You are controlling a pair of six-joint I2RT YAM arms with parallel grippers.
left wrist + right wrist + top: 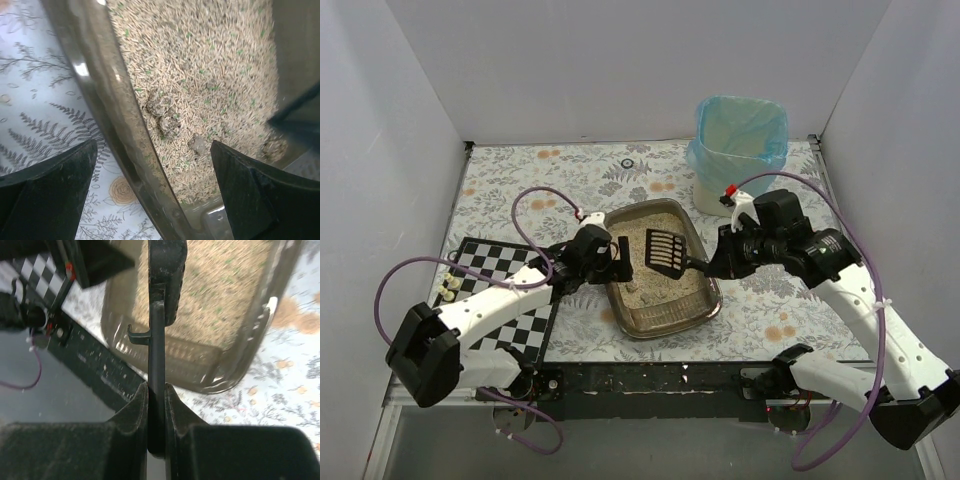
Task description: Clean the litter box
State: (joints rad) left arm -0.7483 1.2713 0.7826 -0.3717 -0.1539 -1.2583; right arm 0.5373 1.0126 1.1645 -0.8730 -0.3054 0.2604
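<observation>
Top view: seeing the litter box [660, 322] lying mid-table, between chessboard [485, 268] and bin [740, 150]. Holding the scoop [665, 252] over its litter with the right gripper [712, 265].

Left wrist: straddling the box's wall with left gripper [152, 147] jaws spread apart, clumps [167, 117] lying between.

Right wrist: clamping fingers [135, 410] tight on scoop handle.

My view: lab test booth. Plain white walls [620, 70] box in tabletop [520, 170]; left arm [490, 310], right arm [860, 290] bolted at near edge; purple cables [548, 189] loop loose.
</observation>
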